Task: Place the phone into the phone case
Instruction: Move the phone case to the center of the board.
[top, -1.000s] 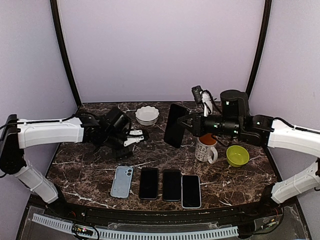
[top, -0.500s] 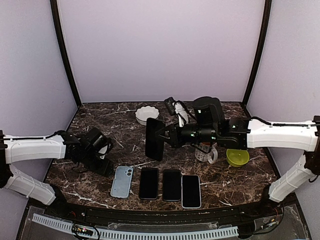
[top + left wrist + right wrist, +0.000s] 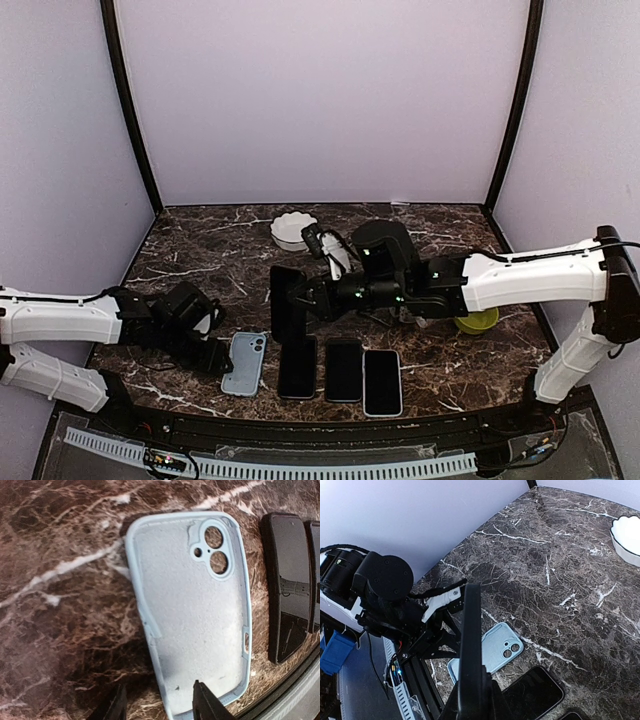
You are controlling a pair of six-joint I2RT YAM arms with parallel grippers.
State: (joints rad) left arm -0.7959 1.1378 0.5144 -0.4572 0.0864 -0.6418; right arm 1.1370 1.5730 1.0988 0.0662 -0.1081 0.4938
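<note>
The light blue phone case (image 3: 245, 362) lies open side up on the marble table, camera holes at the far end. My left gripper (image 3: 222, 358) is low at its near left corner. In the left wrist view the left gripper (image 3: 162, 709) is open, astride the case (image 3: 195, 605) rim: one fingertip (image 3: 205, 702) is over the inside, the other over the table. My right gripper (image 3: 308, 300) is shut on a black phone (image 3: 284, 303), held on edge just above and behind the case. The right wrist view shows the phone (image 3: 470, 640) edge-on, with the case (image 3: 492, 647) below it.
Three dark phones (image 3: 297, 366) (image 3: 343, 369) (image 3: 382, 382) lie in a row right of the case. A white bowl (image 3: 293, 230) sits at the back. A green bowl (image 3: 478, 320) shows behind the right arm. The table's near edge runs just below the phones.
The right arm has swung left and down with the phone, toward the case. The left arm has drawn back and lowered to the case's corner, its jaws narrowing.
</note>
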